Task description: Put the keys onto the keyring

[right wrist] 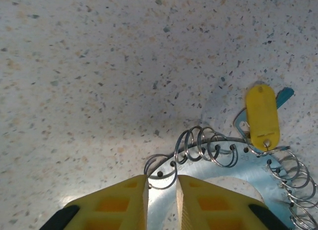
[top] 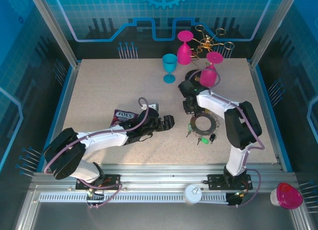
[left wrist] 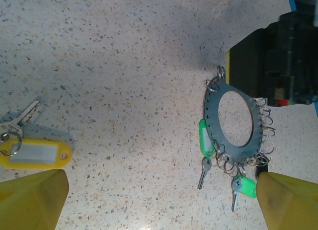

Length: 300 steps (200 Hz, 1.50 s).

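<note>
Our left gripper (left wrist: pixel 159 183) gapes wide, a yellow-tagged key (left wrist: pixel 35 154) before one jaw. Our right gripper's (right wrist: pixel 162 183) jaws nearly meet over the keyring (right wrist: pixel 248 165) rim; we cannot tell whether they grip it.

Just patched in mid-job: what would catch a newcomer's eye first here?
The dark grey keyring, fringed with wire loops, lies right of table centre with the right gripper nearly closed over its rim. A yellow-tagged key lies apart from it near the wide-open left gripper. A teal goblet and pink goblets stand near the far edge.
</note>
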Available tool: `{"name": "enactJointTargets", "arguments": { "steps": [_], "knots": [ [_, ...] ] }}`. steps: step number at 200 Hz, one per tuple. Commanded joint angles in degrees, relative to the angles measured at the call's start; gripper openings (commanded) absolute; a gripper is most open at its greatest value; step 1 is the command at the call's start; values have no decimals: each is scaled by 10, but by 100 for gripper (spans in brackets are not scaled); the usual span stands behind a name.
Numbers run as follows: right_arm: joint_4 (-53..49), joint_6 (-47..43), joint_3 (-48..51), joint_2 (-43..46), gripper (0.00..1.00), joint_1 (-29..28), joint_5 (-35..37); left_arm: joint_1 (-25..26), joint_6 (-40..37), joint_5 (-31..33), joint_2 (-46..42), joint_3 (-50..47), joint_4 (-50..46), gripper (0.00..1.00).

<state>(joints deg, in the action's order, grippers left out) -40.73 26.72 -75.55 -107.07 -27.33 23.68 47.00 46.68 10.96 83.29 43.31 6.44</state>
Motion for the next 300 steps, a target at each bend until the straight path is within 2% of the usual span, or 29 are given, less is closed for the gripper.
{"name": "enactJointTargets", "arguments": {
  "steps": [1,64,204,274,300],
  "knots": [
    [-35,6,-30,-28,22,-10,44,2,11,16,-16,-7,-12,97],
    [-63,9,-70,-81,20,-16,86,3,14,22,-26,-16,-12,98],
    [-91,9,-95,-136,17,-18,115,2,17,24,-29,-17,-13,98],
    [-103,-5,-102,-113,0,-26,141,2,13,28,-30,-9,-19,97],
    [-81,-27,-85,-69,0,-31,110,3,1,41,-35,0,-36,97]
  ]
}}
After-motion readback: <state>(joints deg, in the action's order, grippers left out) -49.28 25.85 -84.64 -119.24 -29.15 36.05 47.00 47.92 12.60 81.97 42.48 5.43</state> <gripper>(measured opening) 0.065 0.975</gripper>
